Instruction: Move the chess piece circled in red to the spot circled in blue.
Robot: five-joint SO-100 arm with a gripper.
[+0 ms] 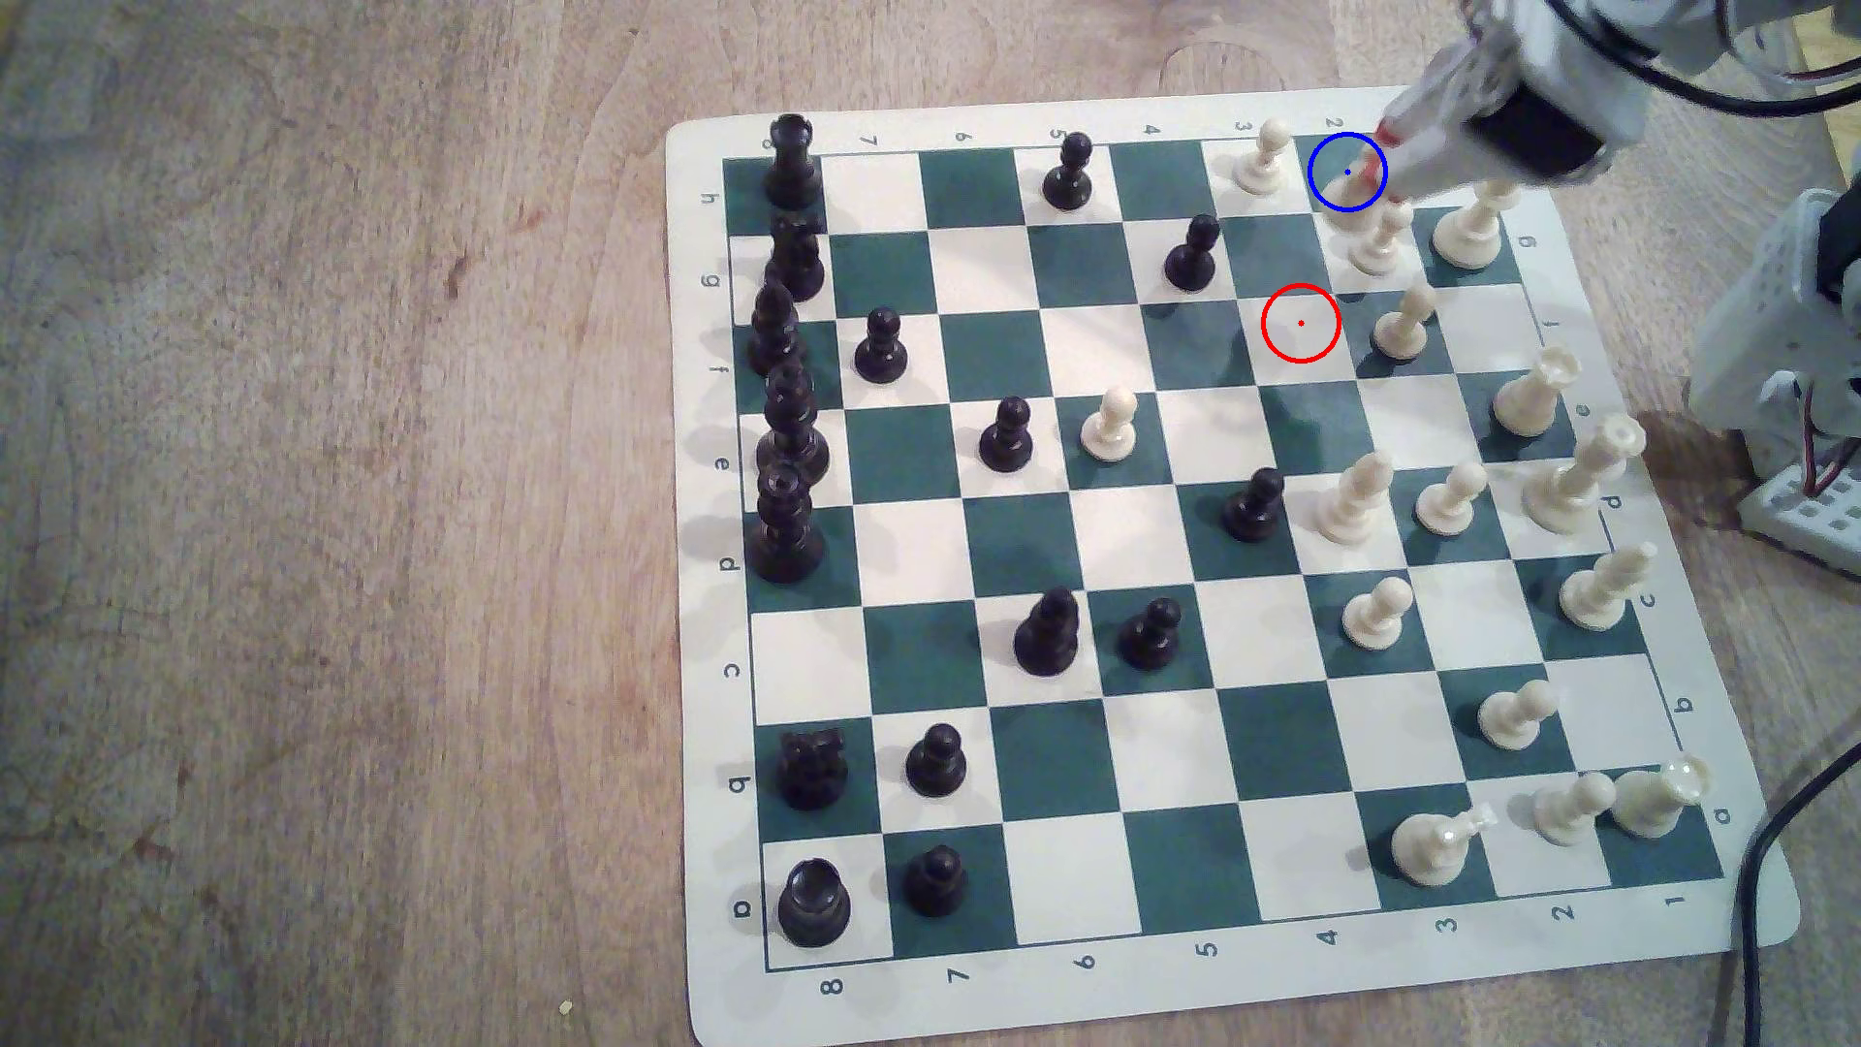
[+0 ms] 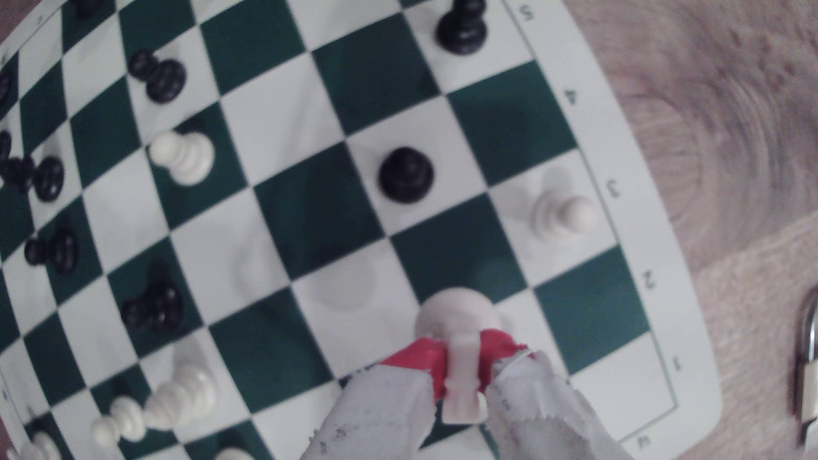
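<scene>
A wooden table (image 1: 352, 503) is covered by a chessboard (image 1: 1712, 966); the knight (image 2: 460, 376) is clamped between the gripper's (image 2: 460, 354) red pads (image 2: 416, 358). It is held above the blue-ringed square (image 1: 1331, 159).

Pale wooden worktop (image 1: 332, 524) all the way across, grain swirling, a few reddish-brown knots and scuffs on it. Soft, even light with faint shadows. At the exterior view's right edge, a dark cable (image 1: 1757, 876) trails over the wood.
</scene>
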